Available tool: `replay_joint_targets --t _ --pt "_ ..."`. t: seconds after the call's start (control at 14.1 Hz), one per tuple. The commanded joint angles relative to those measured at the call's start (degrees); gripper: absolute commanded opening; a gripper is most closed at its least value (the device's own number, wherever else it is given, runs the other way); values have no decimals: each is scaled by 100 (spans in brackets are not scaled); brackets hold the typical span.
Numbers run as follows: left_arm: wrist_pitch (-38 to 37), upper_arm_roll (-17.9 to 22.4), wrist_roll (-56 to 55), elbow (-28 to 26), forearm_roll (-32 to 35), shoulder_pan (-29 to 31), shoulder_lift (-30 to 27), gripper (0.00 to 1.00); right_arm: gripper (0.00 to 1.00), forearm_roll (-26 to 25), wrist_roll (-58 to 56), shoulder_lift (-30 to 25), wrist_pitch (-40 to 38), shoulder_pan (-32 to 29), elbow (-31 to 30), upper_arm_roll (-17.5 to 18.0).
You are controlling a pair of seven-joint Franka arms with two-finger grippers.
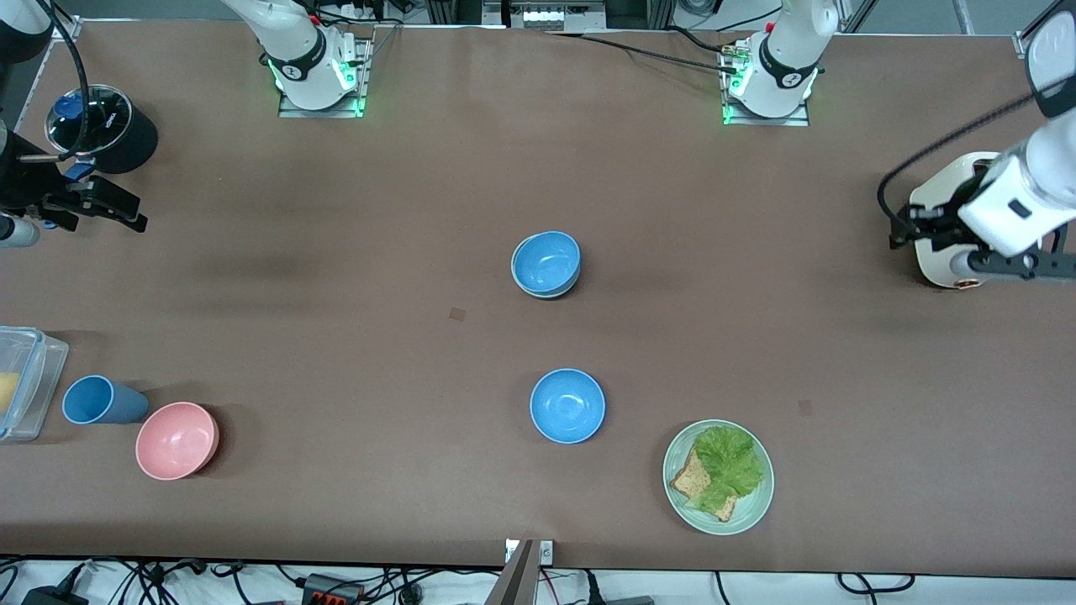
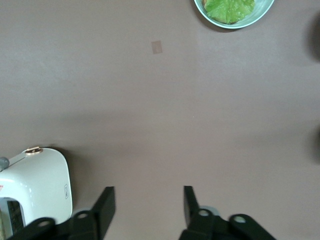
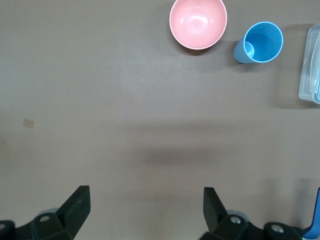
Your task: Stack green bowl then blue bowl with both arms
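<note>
Now, stack: a blue bowl (image 1: 546,262) sits nested in the green bowl (image 1: 538,291), of which only a thin pale rim shows beneath it, mid-table and well apart from both grippers.
Second blue bowl (image 1: 567,405): alone on the table, nearer the front camera than the stack, empty.
Left gripper (image 2: 147,205): over bare table at the left arm's end, fingers parted with nothing between them; a white toaster (image 2: 37,182) stands just beside it.
Right gripper (image 3: 145,210): over bare table at the right arm's end, fingers spread wide, holding nothing.
Plate (image 1: 681,496): pale green, bearing lettuce and toast, near the lone blue bowl and toward the left arm's end.
Pink bowl (image 1: 176,439): near the right arm's end, just beside a blue cup (image 1: 101,401) standing upright.
Clear container (image 1: 25,378): beside the cup at the table edge.
</note>
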Motion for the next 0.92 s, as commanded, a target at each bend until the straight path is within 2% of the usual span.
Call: replay_joint_targets --t 0.0,0.28,0.85 --pt "93 36 -38 -169 -141 -53 -229 100 100 -79 -60 -157 62 -19 -155 38" --pt "-65 -34 -47 190 -142 -96 -44 100 100 -79 -60 -157 62 -19 -155 38" --pt "-83 -70 -38 235 -237 -97 0 100 100 -79 -69 -148 62 -20 -155 38"
